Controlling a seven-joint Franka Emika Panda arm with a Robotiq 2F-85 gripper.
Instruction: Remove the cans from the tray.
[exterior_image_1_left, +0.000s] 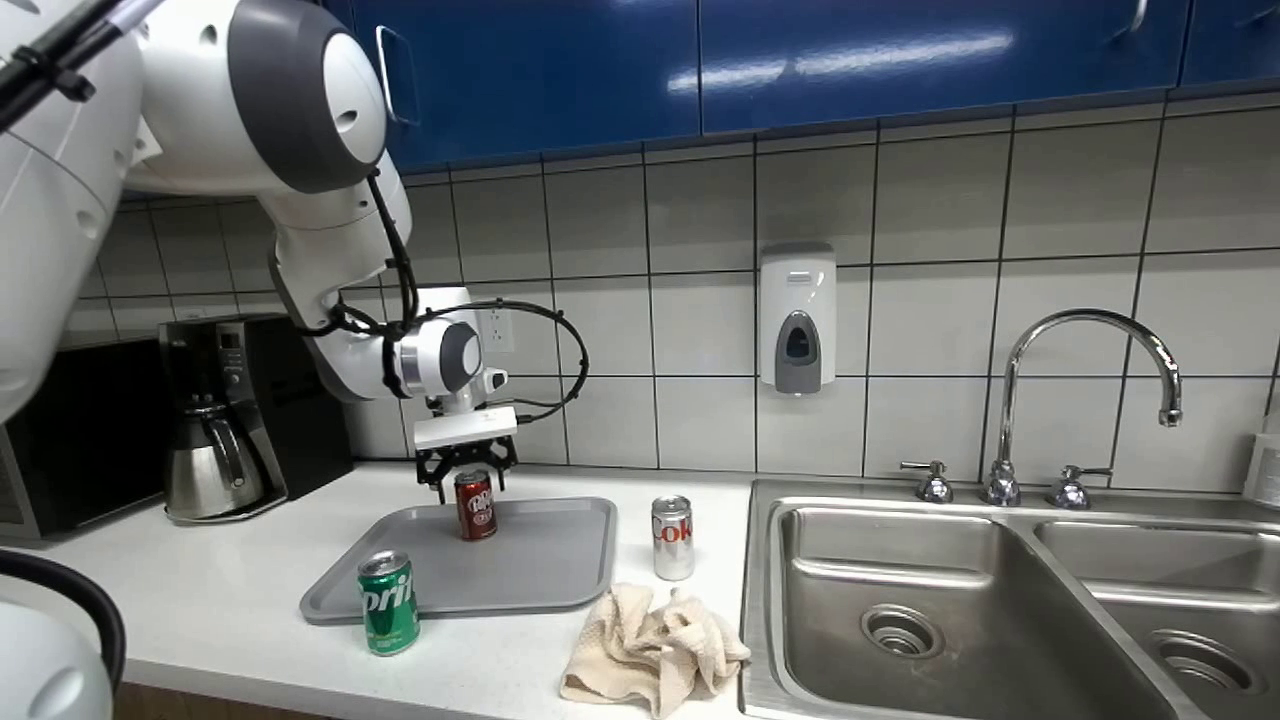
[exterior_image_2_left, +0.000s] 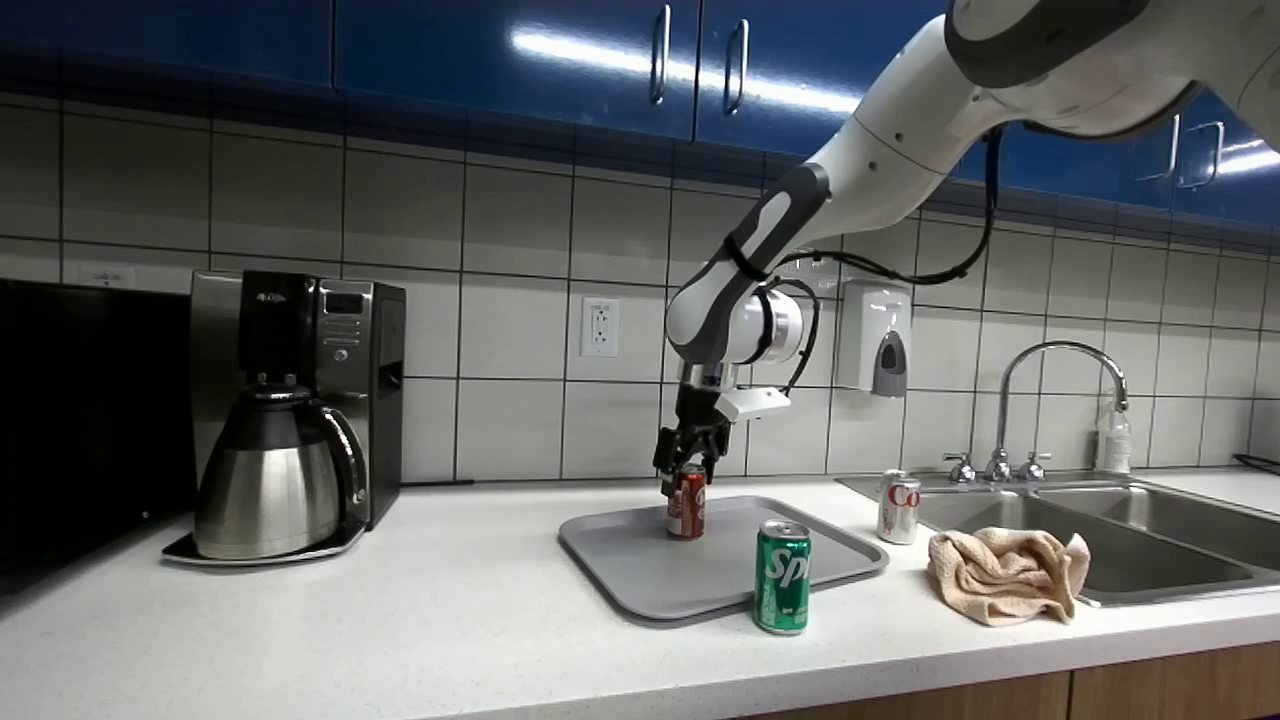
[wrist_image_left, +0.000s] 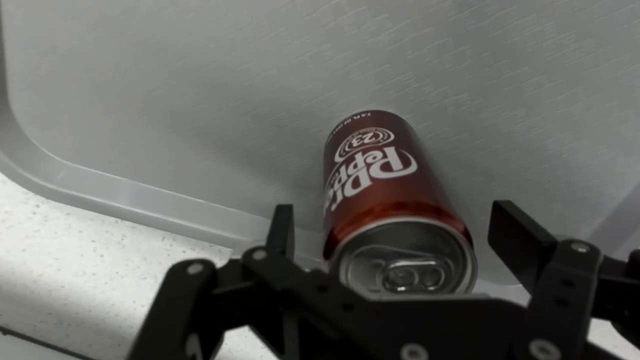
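Gripper (wrist_image_left: 397, 230) straddles the red can (wrist_image_left: 382, 170) with a gap either side, and there's flat tray (exterior_image_1_left: 560, 550) all around it, so decent room. In the way: green can (exterior_image_2_left: 783, 585) right by the tray's front edge, plus the silver can (exterior_image_1_left: 673, 545) and towel (exterior_image_1_left: 650, 645) over toward the sink (exterior_image_1_left: 765, 590). Free counter (exterior_image_2_left: 470, 580) runs to the coffee pot (exterior_image_2_left: 268, 500), but the wall (exterior_image_2_left: 515, 430) blocks the back.

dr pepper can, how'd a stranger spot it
In both exterior views, a grey tray lies left of the steel sink. The Dr Pepper can stands upright on it, the open gripper straddling its top. Unlike the green Sprite can and silver Coke can, off the tray, it is dark red.
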